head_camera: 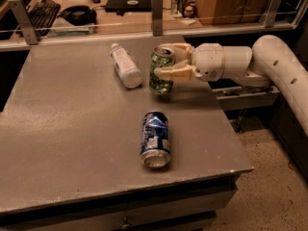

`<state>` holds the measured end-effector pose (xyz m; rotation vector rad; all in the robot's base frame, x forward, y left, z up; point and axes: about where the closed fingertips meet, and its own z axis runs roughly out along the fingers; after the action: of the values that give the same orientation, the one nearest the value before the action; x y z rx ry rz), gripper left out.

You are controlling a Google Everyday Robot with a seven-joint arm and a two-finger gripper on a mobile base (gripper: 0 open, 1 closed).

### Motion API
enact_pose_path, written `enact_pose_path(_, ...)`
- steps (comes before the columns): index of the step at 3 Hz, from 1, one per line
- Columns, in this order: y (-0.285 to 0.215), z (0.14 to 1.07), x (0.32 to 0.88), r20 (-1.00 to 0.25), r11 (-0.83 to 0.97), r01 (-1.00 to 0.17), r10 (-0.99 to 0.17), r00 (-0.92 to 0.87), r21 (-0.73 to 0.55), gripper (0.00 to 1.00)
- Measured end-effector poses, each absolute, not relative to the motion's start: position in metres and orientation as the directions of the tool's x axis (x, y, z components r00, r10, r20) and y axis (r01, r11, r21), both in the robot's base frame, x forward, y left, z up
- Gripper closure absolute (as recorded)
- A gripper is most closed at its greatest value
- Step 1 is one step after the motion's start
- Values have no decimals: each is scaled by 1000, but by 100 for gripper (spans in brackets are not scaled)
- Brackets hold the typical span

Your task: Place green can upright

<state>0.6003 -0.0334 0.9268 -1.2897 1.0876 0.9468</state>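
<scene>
The robot's white, thick-jointed arm (269,64) comes in from the right edge of the view. It bends at a rounded elbow and runs nearly level over the far right part of the table. Its wrist points left, and the gripper (162,60) sits at the end of it, above the table's far middle area.

The gripper's two pale fingers are opening around the green can (160,78), a shiny, slightly dented aluminium drink can with light markings and a silver top. One finger (174,73) lies across the can's near side at about mid-height. The other reaches round the far side near the rim. The gripper comes from the side, with the fingers lying roughly level.

The green can stands close to upright between the fingers, with its silver top up and leaning slightly. Its base is at or just above the flat grey tabletop (62,124), over a dark shadow. I cannot tell whether it rests on the surface.

Just to the left of the green can, and apart from it, a white plastic bottle (126,67) lies on its side with its cap toward the far edge. Nearer the front of the table, a blue-and-white drink can (155,138) lies on its side with its closed bottom end facing the front edge, well apart from the gripper.
</scene>
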Motion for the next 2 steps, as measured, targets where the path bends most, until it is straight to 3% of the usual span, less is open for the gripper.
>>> enact_pose_path(2, -38, 915, 593, -972, 52, -971, -5, 235, -235, 0)
